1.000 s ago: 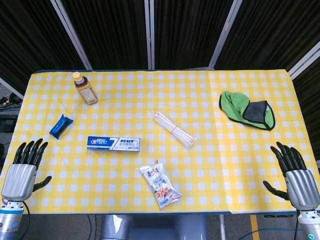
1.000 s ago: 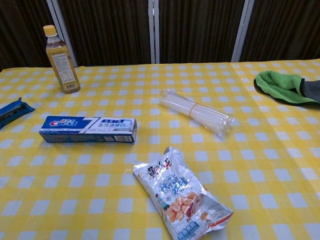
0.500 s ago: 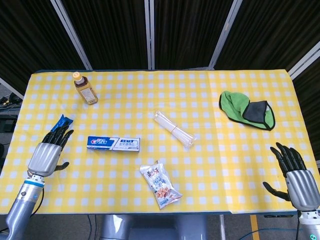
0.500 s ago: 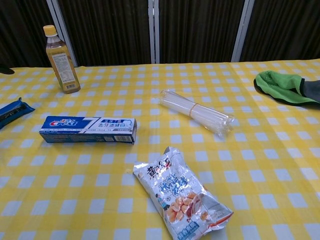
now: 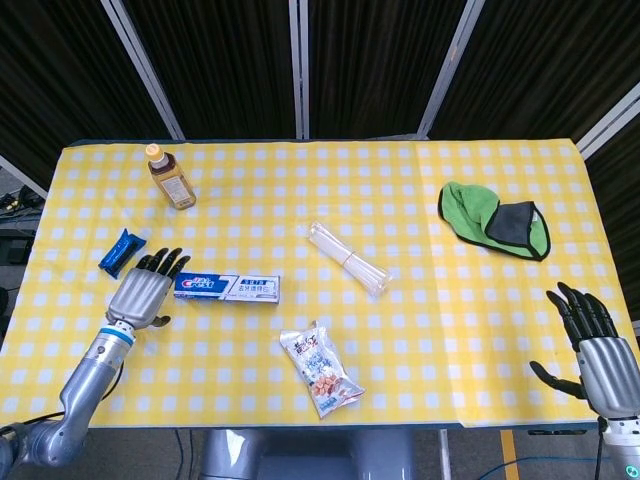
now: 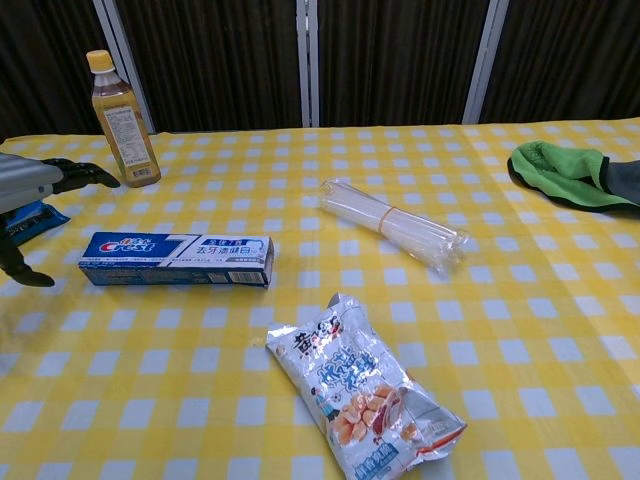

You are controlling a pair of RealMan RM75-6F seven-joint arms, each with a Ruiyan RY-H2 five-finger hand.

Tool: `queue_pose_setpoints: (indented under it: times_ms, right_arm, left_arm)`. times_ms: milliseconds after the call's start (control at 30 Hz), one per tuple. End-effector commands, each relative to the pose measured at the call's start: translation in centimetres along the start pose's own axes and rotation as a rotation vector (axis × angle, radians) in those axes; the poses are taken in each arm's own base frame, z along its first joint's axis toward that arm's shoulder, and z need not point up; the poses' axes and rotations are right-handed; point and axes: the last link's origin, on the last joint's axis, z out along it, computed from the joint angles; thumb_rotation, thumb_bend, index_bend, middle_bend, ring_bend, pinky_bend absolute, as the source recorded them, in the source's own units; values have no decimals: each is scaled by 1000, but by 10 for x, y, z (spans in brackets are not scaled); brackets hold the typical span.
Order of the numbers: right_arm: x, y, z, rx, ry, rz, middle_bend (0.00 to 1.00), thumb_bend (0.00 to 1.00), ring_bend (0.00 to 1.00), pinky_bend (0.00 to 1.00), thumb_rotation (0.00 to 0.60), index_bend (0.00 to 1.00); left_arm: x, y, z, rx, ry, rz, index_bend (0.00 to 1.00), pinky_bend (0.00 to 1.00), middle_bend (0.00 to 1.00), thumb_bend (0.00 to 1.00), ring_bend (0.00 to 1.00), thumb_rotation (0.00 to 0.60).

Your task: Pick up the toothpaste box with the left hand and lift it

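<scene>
Yellow checked cloth (image 5: 420, 330) over the table, dark curtain panels (image 5: 220, 60) behind. Left hand (image 5: 143, 290) spread wide, holding nothing, just beside the left end of the box (image 5: 226, 288), just above the cloth. Blue packet (image 5: 122, 251) just beyond the fingers, bottle (image 5: 171, 177) farther back. Right hand (image 5: 600, 350) fingers apart, empty, at the near right edge.

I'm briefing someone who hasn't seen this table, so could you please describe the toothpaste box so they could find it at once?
On the yellow checked table, look at the left-centre area, just right of the left hand. The toothpaste box lies flat there, below the bottle and above the snack bag. It is the only long, rectangular blue-and-white carton.
</scene>
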Motion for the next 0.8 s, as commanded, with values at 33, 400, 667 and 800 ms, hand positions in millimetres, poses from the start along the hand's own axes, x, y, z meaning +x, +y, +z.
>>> queue_pose_setpoints:
  times_ms: [33,400,667,800]
  right_arm:
    - [1,1,0,-1,1,4,0,80,0,0,600,0]
    - [5,6,2,-20,8,24,0,80,0,0,600,0]
    - [8,10,3,-34,13,35,0,80,0,0,600,0]
    - [8,10,3,-33,12,33,0,80,0,0,600,0]
  left_arm:
    - [-1,14,13,-18,-23,22,75,154,0,29,38,600]
    - [-8,41,43,-11,-80,39,112,161,0,46,59,600]
    - [-18,48,58,23,-112,31,213,224,95,170,140,600]
    - [-20,55,60,39,-67,2,387,327,261,385,275,600]
